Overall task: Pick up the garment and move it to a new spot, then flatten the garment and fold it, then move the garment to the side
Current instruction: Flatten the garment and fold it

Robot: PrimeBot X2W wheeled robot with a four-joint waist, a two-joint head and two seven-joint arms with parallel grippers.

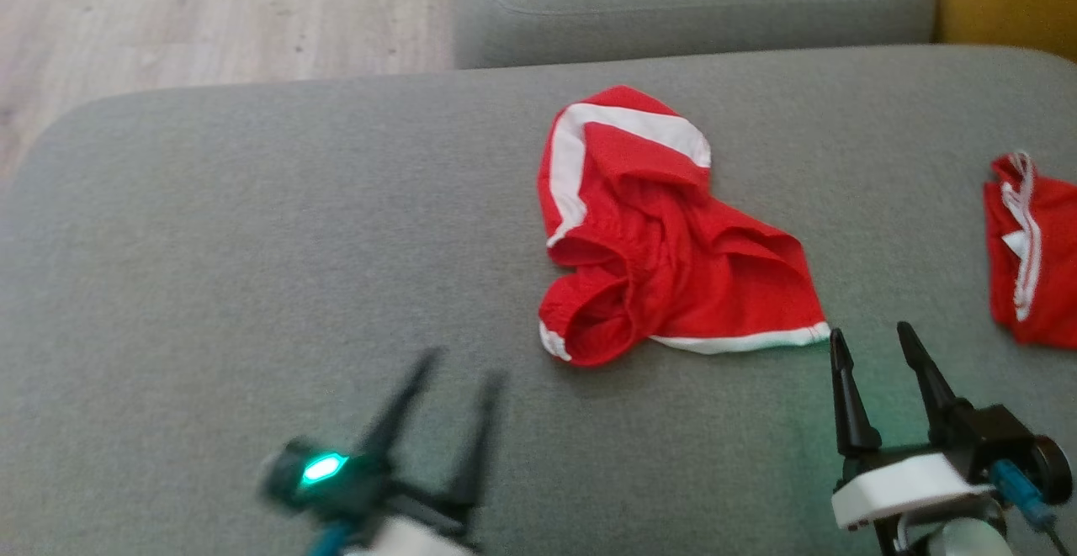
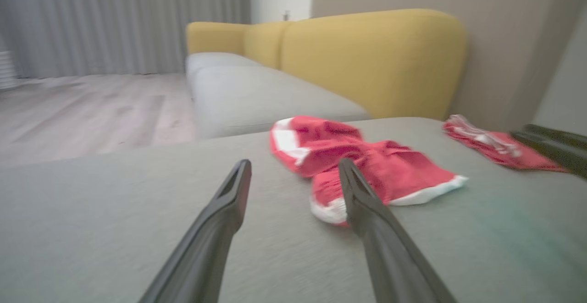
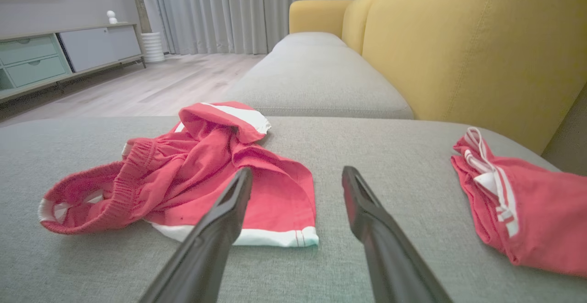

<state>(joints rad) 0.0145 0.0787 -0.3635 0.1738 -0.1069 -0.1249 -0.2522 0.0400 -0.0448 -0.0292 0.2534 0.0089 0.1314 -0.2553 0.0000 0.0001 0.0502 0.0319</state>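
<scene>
A crumpled red garment (image 1: 656, 236) with white trim lies bunched on the grey sofa seat (image 1: 252, 236), right of centre; it also appears in the left wrist view (image 2: 367, 161) and the right wrist view (image 3: 197, 174). My left gripper (image 1: 463, 367) hovers open at the lower left, a short way from the garment's near-left end, and looks blurred. Open too, my right gripper (image 1: 871, 333) sits at the lower right, its left fingertip just off the garment's white-hemmed corner. Neither holds anything.
A second red garment (image 1: 1031, 253) with white stripes lies at the seat's right edge, seen too in the right wrist view (image 3: 513, 202). Another grey cushion (image 1: 690, 1) lies beyond, yellow backrest (image 3: 458, 51) to the right, wooden floor (image 1: 210, 9) to the left.
</scene>
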